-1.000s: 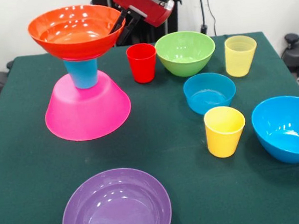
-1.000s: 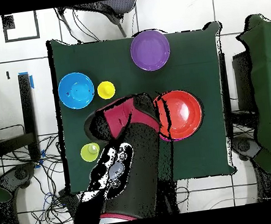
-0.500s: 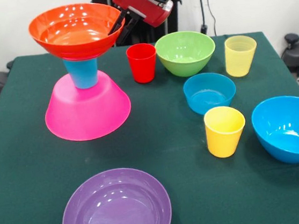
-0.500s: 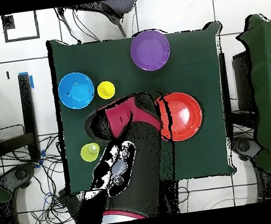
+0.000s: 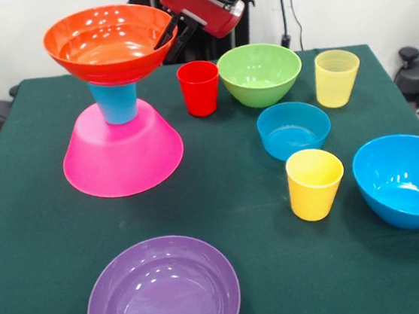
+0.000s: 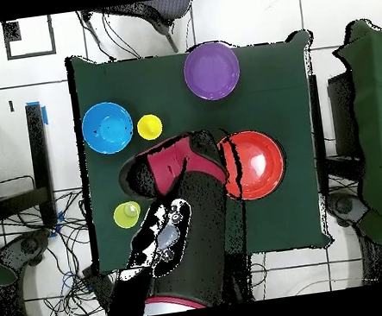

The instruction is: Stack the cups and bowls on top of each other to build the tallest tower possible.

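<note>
You have open green cloth in front of the upside-down pink bowl (image 5: 122, 155), reaching to the empty purple bowl (image 5: 163, 295) at the near table edge. On the pink bowl stands a blue cup (image 5: 117, 101), base down, carrying the orange bowl (image 5: 109, 43) mouth up and empty. The gripper (image 5: 166, 34) grips that orange bowl's rim, one dark finger inside. Beside the pink bowl stands the red cup (image 5: 199, 88), then the green bowl (image 5: 260, 73), the pale yellow cup (image 5: 336, 77), a small blue bowl (image 5: 293, 128), the yellow cup (image 5: 315, 183) and a larger blue bowl (image 5: 407, 178), all empty.
</note>
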Robot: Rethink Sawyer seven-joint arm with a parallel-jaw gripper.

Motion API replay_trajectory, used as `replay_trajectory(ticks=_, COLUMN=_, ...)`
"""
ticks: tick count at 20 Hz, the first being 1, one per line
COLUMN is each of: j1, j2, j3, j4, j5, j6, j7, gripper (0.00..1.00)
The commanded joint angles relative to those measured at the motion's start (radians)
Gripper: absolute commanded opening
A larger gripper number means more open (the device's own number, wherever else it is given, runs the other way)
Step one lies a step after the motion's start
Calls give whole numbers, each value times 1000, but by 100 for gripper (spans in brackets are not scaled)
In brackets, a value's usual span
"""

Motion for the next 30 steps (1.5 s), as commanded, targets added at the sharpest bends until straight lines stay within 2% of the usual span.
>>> replay_trajectory(ticks=1, j1=-15, j2=21, j3=122, j4=32, j5=-68, j6=37, j7=-169, gripper=0)
replay_trajectory(ticks=11, j1=-26, j2=12, j3=134, j4=39, j5=-73, j6=37, j7=-197, gripper=0)
replay_trajectory(ticks=13, j1=-41, j2=-39, j3=104, j4=176, j5=-106, j6=-63, j7=-182, gripper=0)
replay_trajectory(ticks=14, j1=-43, j2=-42, j3=105, j4=183, j5=-111, j6=-69, j7=-181, gripper=0)
replay_trajectory(ticks=24, j1=-60, j2=-67, j3=135, j4=230, j5=-168, j6=-127, j7=-152, gripper=0)
replay_trajectory(ticks=30, j1=-86, j2=-84, j3=164, j4=215, j5=-163, j6=-127, j7=-154, gripper=0)
